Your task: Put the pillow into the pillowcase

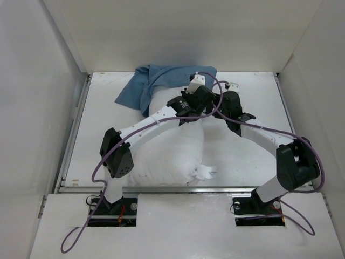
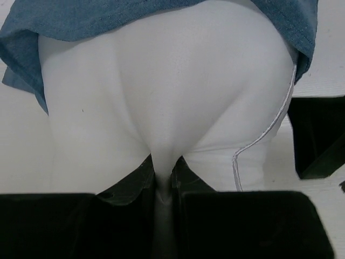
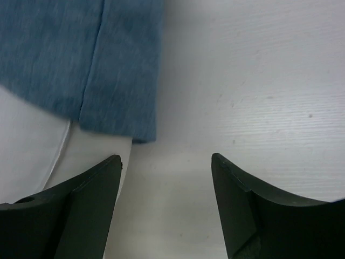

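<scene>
The white pillow (image 1: 167, 148) lies lengthwise in the middle of the table, its far end under the edge of the slate-blue pillowcase (image 1: 161, 81). In the left wrist view the pillowcase (image 2: 135, 16) drapes over the top of the pillow (image 2: 167, 86). My left gripper (image 2: 166, 164) is shut, pinching a fold of the pillow's white fabric; it sits at the pillow's far end (image 1: 197, 82). My right gripper (image 3: 167, 159) is open well above the bare table, right of the pillowcase hem (image 3: 118, 81) and a strip of pillow (image 3: 27, 156). From above, the right gripper (image 1: 230, 86) is beside the left one.
White walls (image 1: 32, 108) enclose the table (image 1: 248, 151) on the left, right and back. A metal rail (image 1: 161, 189) runs along the near edge by the arm bases. Purple cables (image 1: 97, 172) loop around both arms. The pillow's tag corner (image 1: 205, 171) points to the near right.
</scene>
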